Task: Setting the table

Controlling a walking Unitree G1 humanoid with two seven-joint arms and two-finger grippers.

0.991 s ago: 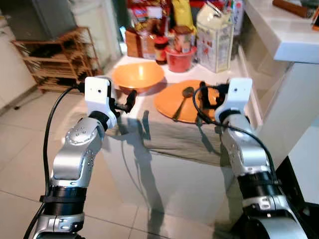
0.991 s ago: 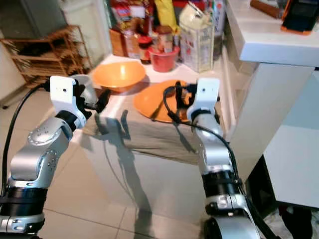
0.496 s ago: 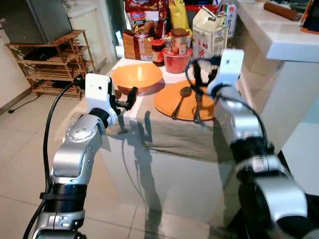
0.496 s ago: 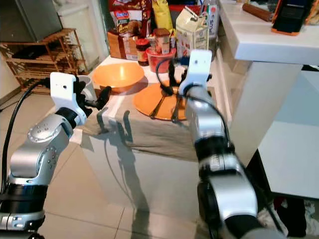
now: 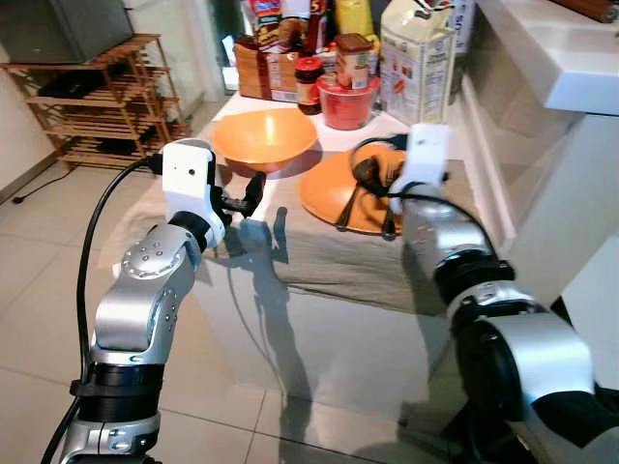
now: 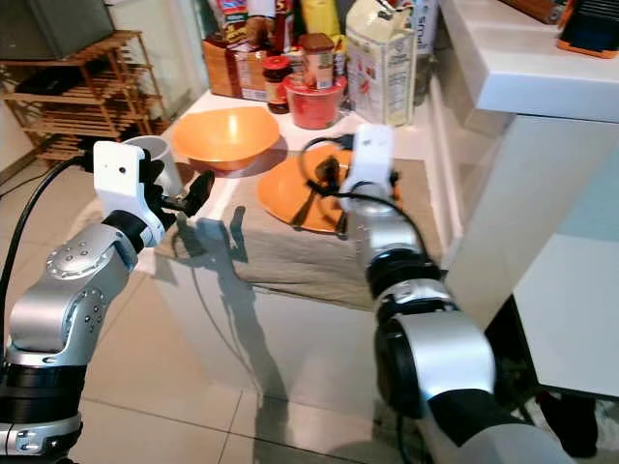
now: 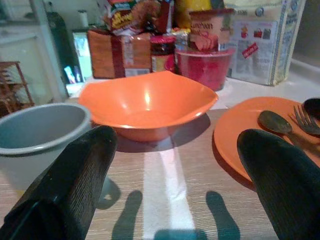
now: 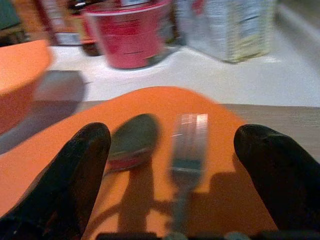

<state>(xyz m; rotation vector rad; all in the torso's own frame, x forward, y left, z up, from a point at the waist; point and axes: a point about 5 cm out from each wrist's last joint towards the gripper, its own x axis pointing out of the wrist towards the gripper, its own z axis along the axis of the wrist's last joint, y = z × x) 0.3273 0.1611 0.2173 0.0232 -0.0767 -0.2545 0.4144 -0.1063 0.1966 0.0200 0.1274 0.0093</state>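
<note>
My right jaws (image 8: 170,150) hang open just over the plate (image 5: 334,198), fork (image 8: 187,142) and spoon (image 8: 132,142) between them. I should centre on the fork alone. My left jaws (image 7: 175,165) wait open near the bowl (image 7: 147,102).

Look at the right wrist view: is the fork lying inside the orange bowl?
No, the fork lies on the orange plate, beside the spoon.
</note>
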